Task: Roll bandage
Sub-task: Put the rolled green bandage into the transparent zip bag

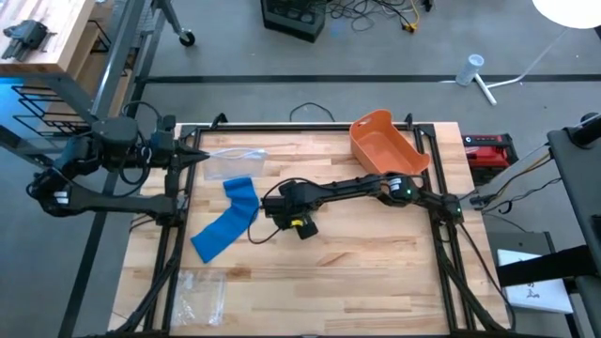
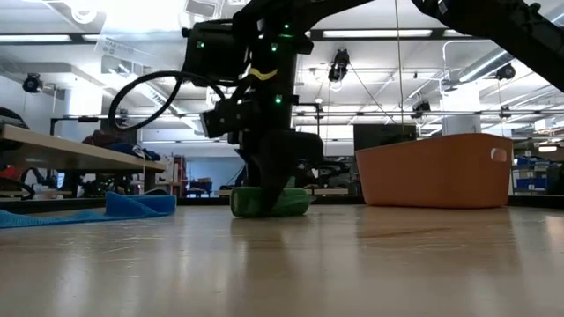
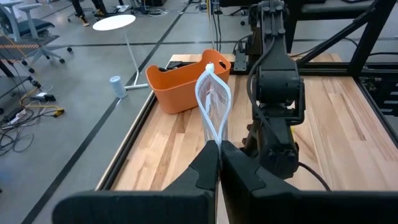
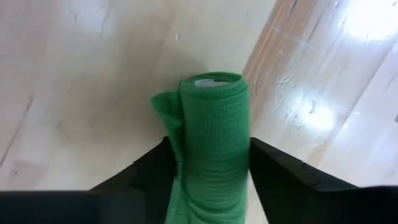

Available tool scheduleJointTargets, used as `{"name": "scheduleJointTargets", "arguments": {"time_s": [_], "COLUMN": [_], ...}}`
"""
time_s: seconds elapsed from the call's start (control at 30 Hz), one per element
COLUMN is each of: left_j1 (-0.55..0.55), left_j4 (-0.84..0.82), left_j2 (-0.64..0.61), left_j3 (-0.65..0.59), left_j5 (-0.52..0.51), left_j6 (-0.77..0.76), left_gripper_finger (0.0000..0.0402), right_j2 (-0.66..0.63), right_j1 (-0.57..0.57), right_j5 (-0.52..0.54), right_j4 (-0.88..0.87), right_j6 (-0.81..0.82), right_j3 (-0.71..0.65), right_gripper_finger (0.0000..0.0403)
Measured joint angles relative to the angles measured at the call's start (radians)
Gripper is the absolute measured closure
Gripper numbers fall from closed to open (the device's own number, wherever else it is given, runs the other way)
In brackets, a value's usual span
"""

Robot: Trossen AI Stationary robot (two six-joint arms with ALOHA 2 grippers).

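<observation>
We have the right gripper (image 4: 211,168) closing on the tightly wound green fabric bandage roll (image 4: 214,134) mid-table; keep it pressed down so no layers loosen. The left gripper (image 3: 219,163), at the table's left edge, pinches a clear plastic bag (image 3: 214,102)

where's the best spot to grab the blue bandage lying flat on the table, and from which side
Judging by the high view, the blue bandage lies unrolled as a flat diagonal strip, so its folded, slightly raised end nearest the plastic bag looks best. Come straight down from above and pinch across the strip's narrow width. The right gripper is nearest but is closing on the green bandage roll; the left gripper is shut on that bag.
</observation>
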Motion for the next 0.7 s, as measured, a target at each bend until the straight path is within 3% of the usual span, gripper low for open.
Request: {"name": "scheduleJointTargets", "arguments": {"time_s": [0.13,0.3,0.53,0.7], "left_j1": [0.0,0.0,0.0,0.0], "left_j4": [0.001,0.036,0.178,0.31], "left_j2": [0.0,0.001,0.033,0.098], "left_j3": [0.0,0.0,-0.008,-0.044], "left_j5": [0.0,0.0,0.001,0.051], "left_j6": [0.0,-0.008,-0.008,0.018], "left_gripper_finger": [0.0401,0.0401,0.0401,0.0401], "right_j2": [-0.033,-0.153,-0.417,-0.599], "right_j1": [0.003,0.007,0.02,0.034], "right_j5": [-0.006,-0.099,-0.106,-0.021], "right_j4": [-0.026,-0.069,-0.043,0.152], "right_j6": [0.034,0.17,0.572,0.772], "right_j3": [0.023,0.079,0.144,0.145], "right_gripper_finger": [0.0251,0.0288,0.0312,0.0311]}}
